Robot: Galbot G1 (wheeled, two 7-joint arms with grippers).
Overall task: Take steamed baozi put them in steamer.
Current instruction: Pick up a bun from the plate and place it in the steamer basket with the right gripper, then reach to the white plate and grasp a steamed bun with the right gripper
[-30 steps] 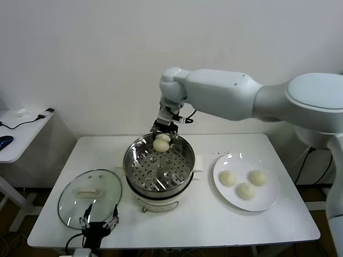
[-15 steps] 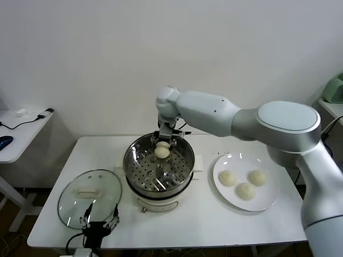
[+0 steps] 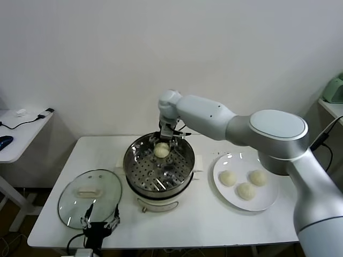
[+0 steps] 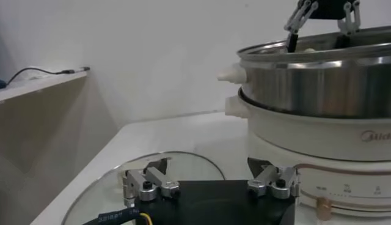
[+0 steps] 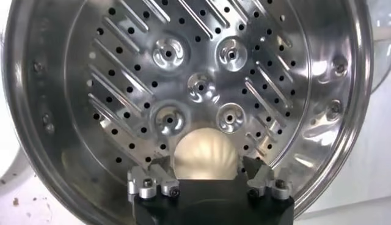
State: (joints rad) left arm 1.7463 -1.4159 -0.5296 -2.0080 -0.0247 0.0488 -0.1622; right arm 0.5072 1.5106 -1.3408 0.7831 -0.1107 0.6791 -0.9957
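One cream-white baozi lies on the perforated tray at the back of the steel steamer. My right gripper reaches down into the pot over it. In the right wrist view the gripper is open, its fingers standing apart on either side of this baozi with a gap to the dough. Three more baozi sit on the white plate to the right. My left gripper waits open at the table's front edge, by the glass lid.
The glass lid lies flat to the left of the steamer, just ahead of my left gripper. A low side table with cables stands beyond the table's left end. The wall is close behind the steamer.
My right gripper has come down into the steamer with the baozi and opened. The baozi now rests on the tray. The left arm has not moved.
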